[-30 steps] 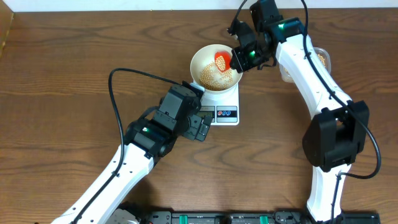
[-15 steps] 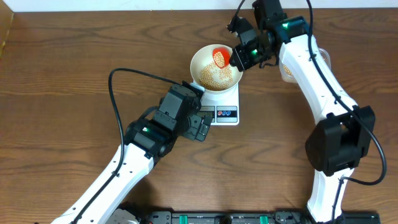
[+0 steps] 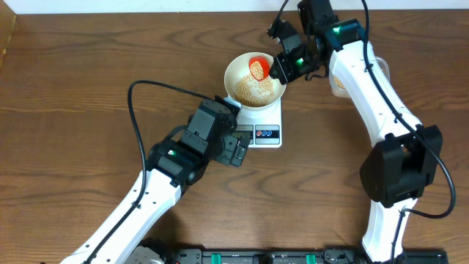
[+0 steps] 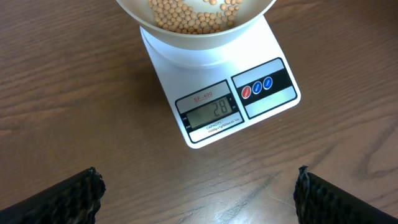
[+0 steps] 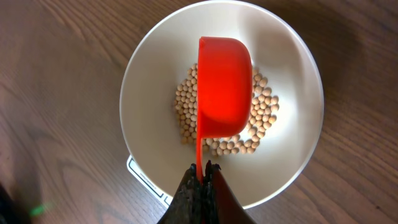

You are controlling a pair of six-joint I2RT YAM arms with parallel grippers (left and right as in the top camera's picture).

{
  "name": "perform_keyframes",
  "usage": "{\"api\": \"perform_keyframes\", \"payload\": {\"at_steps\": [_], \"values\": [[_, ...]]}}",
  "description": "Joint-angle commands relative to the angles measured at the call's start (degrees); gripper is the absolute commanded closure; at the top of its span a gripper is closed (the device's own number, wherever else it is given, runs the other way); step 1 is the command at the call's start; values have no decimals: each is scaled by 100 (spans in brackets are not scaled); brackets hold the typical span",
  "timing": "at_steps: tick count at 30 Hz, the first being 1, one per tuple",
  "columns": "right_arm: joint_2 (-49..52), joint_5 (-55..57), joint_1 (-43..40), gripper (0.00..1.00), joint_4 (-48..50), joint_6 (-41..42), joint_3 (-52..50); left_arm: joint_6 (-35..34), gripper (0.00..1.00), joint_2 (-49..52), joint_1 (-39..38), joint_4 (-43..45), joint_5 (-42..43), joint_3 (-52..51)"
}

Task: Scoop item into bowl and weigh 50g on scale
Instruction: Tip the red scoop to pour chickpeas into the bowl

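Note:
The white bowl (image 3: 233, 72) stands on the white scale (image 3: 270, 117) and holds a pile of tan beans (image 3: 249, 89). In the left wrist view the scale (image 4: 273, 93) display (image 4: 209, 111) reads 28, under the bowl (image 4: 186, 43) of beans (image 4: 193, 15). My right gripper (image 3: 284, 70) is shut on the handle of a red scoop (image 3: 259, 67), held over the bowl; some beans show in it. In the right wrist view my right gripper (image 5: 203, 169) holds the scoop (image 5: 224, 84) tipped on its side over the beans (image 5: 261, 115) and bowl (image 5: 155, 81). My left gripper (image 4: 198, 193) is open and empty, just in front of the scale.
A clear plastic tub with more beans (image 3: 379, 70) stands at the back right, mostly hidden behind my right arm. My left arm (image 3: 183, 154) lies on the near left of the scale. A cable loops over the table at the left (image 3: 132, 110).
The right gripper lifted the scoop a little toward the back of the bowl during the first half second, then held still. The left arm has not moved.

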Motion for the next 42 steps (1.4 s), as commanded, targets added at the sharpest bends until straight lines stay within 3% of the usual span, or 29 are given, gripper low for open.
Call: {"api": "perform_keyframes", "payload": {"at_steps": [1,16,23,30,35,42], "values": [[-199,-70,50,99,-31,-140,146,-11,0,-9,33,2,-76,-50],[-229,299,101,99,-46,-249,146,-11,0,-9,33,2,-76,-50],[-407,1401,396,99,-59,-391,146,-11,0,-9,35,2,-76,-50],[-409,1515,472,99,-133,-409,146,-11,0,-9,33,2,-76,-52],[-409,1370,472,99,-181,-402,146,-11,0,-9,33,2,-76,-50],[-409,-85,136,99,-219,-247,146,-11,0,-9,33,2,-76,-52]]}}
